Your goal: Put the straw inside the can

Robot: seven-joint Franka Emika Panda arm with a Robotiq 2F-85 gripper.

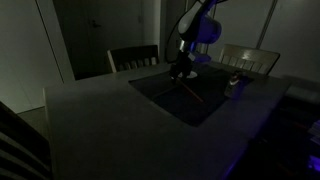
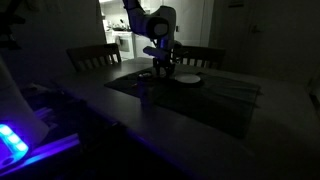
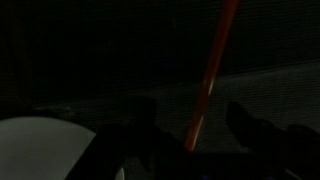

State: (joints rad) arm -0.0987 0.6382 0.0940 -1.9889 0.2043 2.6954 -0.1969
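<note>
The scene is very dark. The reddish-orange straw (image 1: 192,92) lies flat on a dark mat, one end under my gripper (image 1: 181,70). In the wrist view the straw (image 3: 210,70) runs from the top down between my two fingers, with a gap on each side. My gripper (image 3: 192,125) is open and low over the straw's far end. The can (image 1: 233,84) stands upright, apart from the straw, near the table's far side. The gripper also shows in the exterior view (image 2: 163,68) next to the plate.
A white plate (image 2: 187,79) lies beside the gripper, and its rim shows in the wrist view (image 3: 40,150). The dark mat (image 1: 170,100) covers the table's middle. Wooden chairs (image 1: 133,58) stand behind the table. A blue light (image 2: 12,140) glows at one edge.
</note>
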